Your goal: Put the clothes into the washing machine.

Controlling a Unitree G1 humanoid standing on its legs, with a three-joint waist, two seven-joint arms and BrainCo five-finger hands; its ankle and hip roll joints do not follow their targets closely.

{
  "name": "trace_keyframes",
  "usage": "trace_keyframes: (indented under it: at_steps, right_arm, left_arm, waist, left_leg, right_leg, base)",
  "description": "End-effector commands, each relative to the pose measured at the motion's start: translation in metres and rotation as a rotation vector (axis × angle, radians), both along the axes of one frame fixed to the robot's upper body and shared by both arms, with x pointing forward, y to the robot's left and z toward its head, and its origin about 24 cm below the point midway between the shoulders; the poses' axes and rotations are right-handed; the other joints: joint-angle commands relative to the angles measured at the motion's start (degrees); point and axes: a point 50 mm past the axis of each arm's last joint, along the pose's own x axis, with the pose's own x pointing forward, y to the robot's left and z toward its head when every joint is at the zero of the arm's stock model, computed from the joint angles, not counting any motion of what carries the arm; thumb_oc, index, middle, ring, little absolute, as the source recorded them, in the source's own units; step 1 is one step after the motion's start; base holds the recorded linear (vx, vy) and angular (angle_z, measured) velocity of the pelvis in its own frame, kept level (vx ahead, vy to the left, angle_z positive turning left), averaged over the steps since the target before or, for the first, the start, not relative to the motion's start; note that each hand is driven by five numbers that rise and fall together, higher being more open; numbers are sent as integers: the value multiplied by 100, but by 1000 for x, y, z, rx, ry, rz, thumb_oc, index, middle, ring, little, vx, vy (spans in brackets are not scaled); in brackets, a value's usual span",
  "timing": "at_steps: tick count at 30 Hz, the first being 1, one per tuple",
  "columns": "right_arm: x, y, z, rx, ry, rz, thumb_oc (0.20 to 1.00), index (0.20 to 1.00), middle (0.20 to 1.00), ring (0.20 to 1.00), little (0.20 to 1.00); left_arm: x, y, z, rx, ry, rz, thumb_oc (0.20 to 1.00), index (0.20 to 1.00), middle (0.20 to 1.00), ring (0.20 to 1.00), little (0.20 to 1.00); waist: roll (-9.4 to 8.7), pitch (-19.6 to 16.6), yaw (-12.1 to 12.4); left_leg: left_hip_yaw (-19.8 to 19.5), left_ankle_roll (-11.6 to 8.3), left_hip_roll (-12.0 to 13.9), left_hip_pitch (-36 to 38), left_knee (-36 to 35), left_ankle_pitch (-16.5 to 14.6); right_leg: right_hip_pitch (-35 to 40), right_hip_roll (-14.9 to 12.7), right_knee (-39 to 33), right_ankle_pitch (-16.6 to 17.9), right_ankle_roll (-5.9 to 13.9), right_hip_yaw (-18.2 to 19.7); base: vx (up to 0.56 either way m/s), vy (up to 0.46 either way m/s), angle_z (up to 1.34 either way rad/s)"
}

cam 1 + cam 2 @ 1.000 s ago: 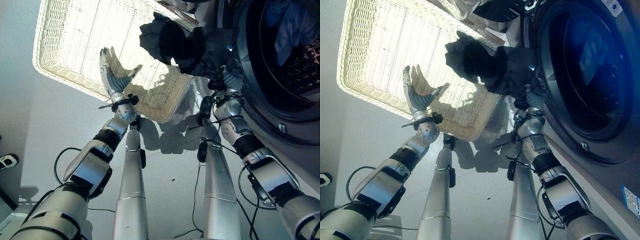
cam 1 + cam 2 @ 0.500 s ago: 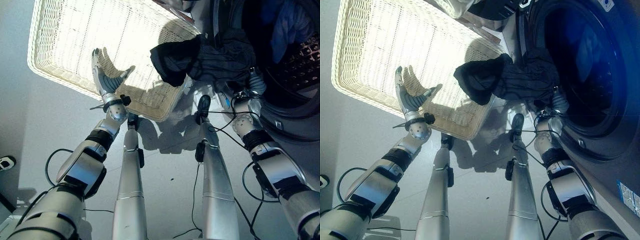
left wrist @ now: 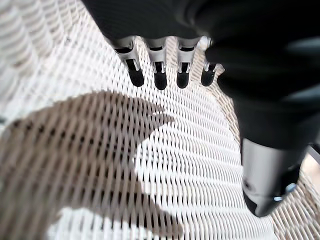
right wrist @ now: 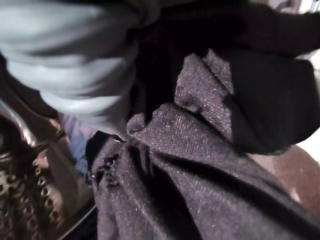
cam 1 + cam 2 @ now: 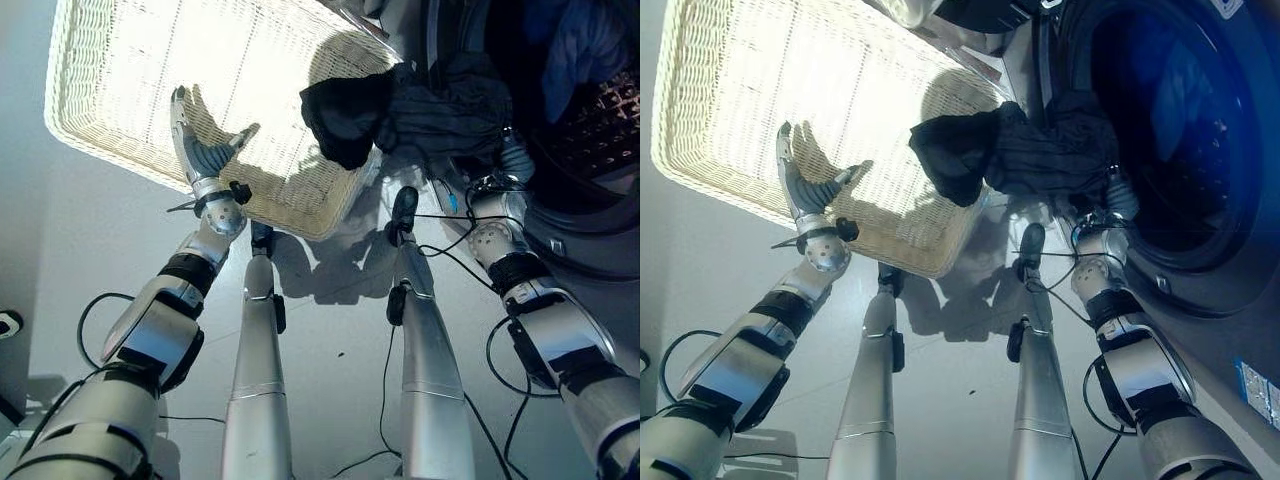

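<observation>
Two silver-grey arms reach forward from the robot. The left hand [image 5: 205, 155] is held over the near edge of the pale woven wicker laundry basket [image 5: 110, 70], its fingers [image 3: 157, 75] straight and spread in a row with the thumb apart, holding nothing; in its wrist view the dark tips hang above the white weave and the hand's shadow. The right arm stretches toward the rim of the round dark opening of the front-loading washing machine [image 5: 1200, 290]. The right hand [image 5: 512, 160] is up against the underside of the dark charcoal fabric garment [image 5: 440, 100], and its fingers are buried in the cloth, so whether they are curled round it or straight cannot be told. The garment is bunched and draped between the basket's far corner and the machine's door rim, with a black folded end [image 5: 950, 150] hanging out over the basket's edge and the greyer, finely speckled part lying at the drum's mouth. In the right wrist view the cloth shows deep creases, beside the pale grey ribbed rubber [image 4: 75, 60] of the right hand's own thumb. Inside the drum a blue garment [image 5: 580, 45] is partly visible, cut off by the picture's edge, above the perforated metal wall.
</observation>
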Motion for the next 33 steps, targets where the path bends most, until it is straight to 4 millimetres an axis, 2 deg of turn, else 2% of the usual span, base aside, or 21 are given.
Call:
trace_keyframes:
  at_steps: [1, 5, 10, 11, 12, 13, 16, 18, 19, 21, 23, 24, 26, 30, 33]
  right_arm:
    - [-13, -9, 58, -188, -200, -32, 200, 200, 200, 200, 200]
    - [-14, 12, 62, -197, -237, 47, 200, 200, 200, 200, 200]
    - [-19, 23, 72, -333, -281, -14, 200, 200, 200, 200, 200]
    - [-27, 35, 83, -427, -344, -33, 200, 200, 200, 200, 200]
    - [-28, 37, 84, -450, -354, -36, 200, 200, 200, 200, 200]
    - [-37, 49, 92, -513, -407, -48, 200, 200, 200, 200, 200]
    - [-49, 68, 97, -636, -463, -90, 200, 200, 200, 200, 200]
    - [-63, 96, 100, -842, -525, -153, 200, 200, 200, 200, 200]
    - [-64, 98, 100, -866, -526, -160, 200, 200, 200, 200, 200]
    - [-71, 116, 99, -1059, -558, -229, 200, 200, 200, 200, 200]
    - [-72, 119, 98, -1085, -561, -238, 200, 200, 200, 200, 200]
    - [-73, 130, 94, -1240, -570, -268, 200, 200, 200, 200, 200]
    - [-74, 135, 92, -1313, -577, -279, 200, 200, 200, 200, 200]
    - [-69, 150, 84, -1490, -572, -300, 200, 200, 200, 200, 200]
    - [-56, 158, 73, -1700, -519, -347, 200, 200, 200, 200, 200]
  left_arm:
    - [-4, 13, 21, -38, -86, 27, 1000, 1000, 1000, 1000, 1000]
    - [-3, 13, 25, -38, -89, 29, 1000, 1000, 1000, 1000, 1000]
    - [-4, 10, 24, -35, -96, 24, 1000, 1000, 1000, 1000, 1000]
    - [-5, 10, 23, -33, -100, 22, 1000, 1000, 1000, 1000, 1000]
    - [-5, 10, 22, -33, -100, 22, 1000, 1000, 1000, 1000, 1000]
    - [-6, 10, 21, -37, -104, 25, 1000, 1000, 1000, 1000, 1000]
    - [-8, 9, 18, -39, -107, 29, 1000, 1000, 1000, 1000, 1000]
    - [-8, 5, 17, -45, -112, 31, 1000, 1000, 1000, 1000, 1000]
    - [-8, 5, 17, -46, -111, 31, 1000, 1000, 1000, 1000, 1000]
    - [-9, 1, 15, -47, -117, 29, 1000, 1000, 1000, 1000, 1000]
    - [-9, 0, 15, -48, -119, 29, 1000, 1000, 1000, 1000, 1000]
    - [-10, -2, 13, -46, -124, 25, 1000, 1000, 1000, 1000, 1000]
    - [-10, -3, 12, -44, -126, 22, 1000, 1000, 1000, 1000, 1000]
    - [-9, -6, 14, -33, -130, 11, 1000, 1000, 1000, 1000, 1000]
    - [-8, -8, 16, -21, -131, 2, 1000, 1000, 1000, 1000, 1000]
  waist:
    - [90, 25, 77]
    - [80, 25, 64]
    - [85, 25, 68]
    - [87, 25, 67]
    - [86, 25, 65]
    - [76, 25, 51]
    - [61, 25, 30]
    - [52, 25, 3]
    - [52, 25, -1]
    - [57, 25, -6]
    - [60, 25, -11]
    - [73, 25, 7]
    - [80, 25, 18]
    - [91, 25, 78]
    - [85, 25, 137]
  left_leg:
    - [131, 685, -350, 111, -320, 346]
    - [156, 673, -338, 121, -327, 357]
    - [159, 694, -355, 123, -358, 352]
    - [164, 696, -353, 116, -386, 368]
    - [165, 697, -353, 120, -391, 370]
    - [171, 703, -359, 103, -396, 376]
    - [182, 712, -357, 99, -393, 373]
    - [200, 730, -368, 91, -381, 379]
    - [201, 732, -371, 91, -379, 380]
    - [205, 750, -382, 66, -360, 384]
    - [205, 753, -384, 65, -360, 386]
    - [204, 760, -394, 56, -357, 394]
    - [192, 764, -405, 47, -350, 402]
    - [158, 765, -426, 39, -335, 418]
    - [135, 757, -438, 35, -319, 424]
  right_leg:
    - [233, 80, 346, -240, 184, -348]
    - [237, 78, 361, -274, 174, -354]
    - [239, 77, 346, -274, 180, -362]
    - [228, 73, 338, -267, 189, -369]
    - [231, 72, 336, -266, 190, -369]
    - [217, 86, 338, -277, 190, -371]
    - [214, 95, 353, -301, 193, -365]
    - [200, 106, 379, -337, 186, -346]
    - [197, 106, 386, -341, 185, -344]
    - [171, 109, 418, -367, 182, -327]
    - [167, 108, 427, -373, 182, -325]
    - [170, 96, 426, -381, 193, -329]
    - [164, 94, 432, -377, 196, -333]
    - [172, 74, 425, -362, 203, -365]
    - [185, 43, 425, -344, 223, -418]
  base:
    - [-12, 3, -3]
    - [0, 0, 0]
    - [0, 0, 0]
    - [0, 0, 0]
    - [0, 0, 0]
    - [0, 0, 0]
    - [0, 0, 0]
    - [0, 0, 0]
    - [0, 0, 0]
    - [0, 0, 0]
    - [0, 0, 0]
    - [0, 0, 0]
    - [0, 0, 0]
    - [-8, -27, 1]
    - [-10, -51, 1]
